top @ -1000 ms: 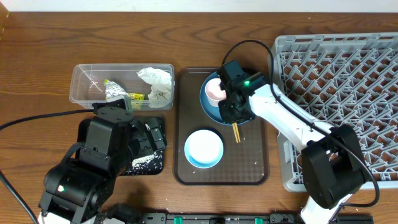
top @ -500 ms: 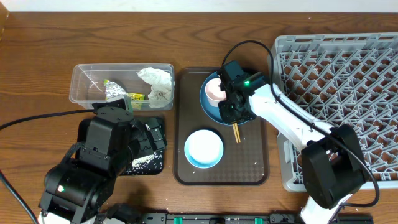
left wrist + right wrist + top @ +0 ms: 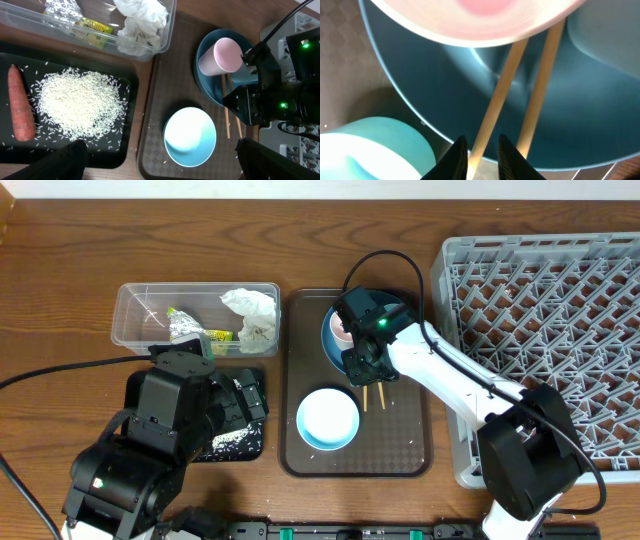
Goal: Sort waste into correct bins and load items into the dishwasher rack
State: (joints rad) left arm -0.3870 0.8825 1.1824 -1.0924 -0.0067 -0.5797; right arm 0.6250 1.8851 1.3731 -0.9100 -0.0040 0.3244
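**Right fingers (image 3: 456, 160) straddling one of two chopsticks (image 3: 493, 115)**

The rack (image 3: 540, 290) stood at the right of the bench (image 3: 60, 270). On the tray (image 3: 400, 450), the plate (image 3: 207, 82) carried an upright cup (image 3: 220, 55) hiding the chopsticks' far ends; their near ends overhung the rim. Light, stiff, apt to roll, they likely wanted pinching together near the free ends. Left fingers (image 3: 75, 159) gaped, empty.

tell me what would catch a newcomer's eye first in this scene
The big grey rack fills the right side of the table. At the centre, the right arm's fingers straddle one chopstick lying across the dark blue plate, next to a pink cup standing upright. On the left, a heap of white rice and an orange carrot lie in the black tray.
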